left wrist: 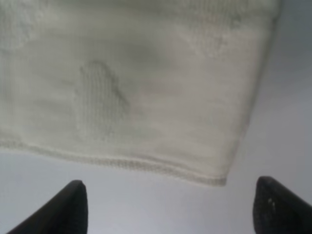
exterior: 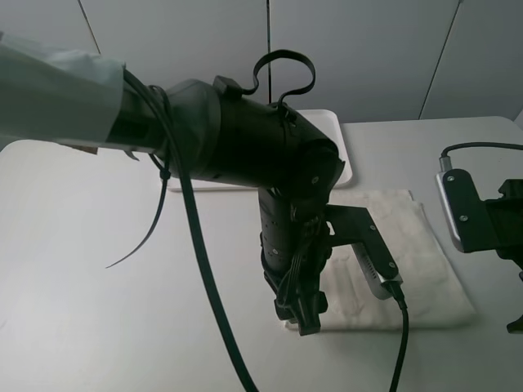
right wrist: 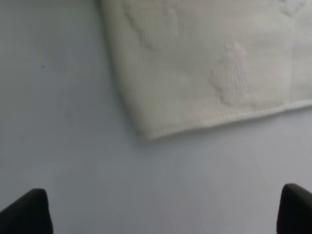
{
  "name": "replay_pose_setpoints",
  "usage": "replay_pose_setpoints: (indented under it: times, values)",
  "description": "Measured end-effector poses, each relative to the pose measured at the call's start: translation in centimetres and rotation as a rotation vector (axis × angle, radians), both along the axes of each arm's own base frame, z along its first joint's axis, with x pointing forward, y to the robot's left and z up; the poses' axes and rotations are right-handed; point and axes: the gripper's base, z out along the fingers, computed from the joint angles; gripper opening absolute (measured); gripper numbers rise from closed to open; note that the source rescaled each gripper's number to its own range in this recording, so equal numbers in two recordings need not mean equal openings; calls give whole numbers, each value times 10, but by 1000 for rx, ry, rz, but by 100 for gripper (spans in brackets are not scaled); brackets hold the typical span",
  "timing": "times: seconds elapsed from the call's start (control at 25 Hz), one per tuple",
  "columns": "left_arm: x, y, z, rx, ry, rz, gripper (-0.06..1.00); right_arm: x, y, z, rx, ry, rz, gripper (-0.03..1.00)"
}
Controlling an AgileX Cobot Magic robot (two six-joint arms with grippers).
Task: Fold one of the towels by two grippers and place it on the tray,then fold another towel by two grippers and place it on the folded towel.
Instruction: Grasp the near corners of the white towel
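Cream-white towel [exterior: 417,253] lies flat; left gripper [left wrist: 168,200] and right gripper [right wrist: 165,197], both spread empty, should pinch its near corners together.

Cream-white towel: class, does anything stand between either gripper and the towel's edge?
Nothing visible does. In each wrist view only bare table separates the open left gripper and right gripper from a corner of the cream-white towel.
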Motion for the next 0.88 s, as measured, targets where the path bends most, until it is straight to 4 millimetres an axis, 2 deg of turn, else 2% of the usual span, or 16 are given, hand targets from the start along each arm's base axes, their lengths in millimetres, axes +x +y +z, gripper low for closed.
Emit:
replay_pose_setpoints:
  times: [0.28, 0.52, 0.88]
  values:
    - [3, -1, 0, -5, -38, -43, 89, -6, 2, -12, 27, 1, 115, 100]
    - [2, -3, -1, -26, -22, -45, 89, -3, 3, -16, 26, 6, 131, 100]
    - [1, -4, -22, 7, 13, -39, 89, 5, 6, -35, 16, 67, 137, 100]
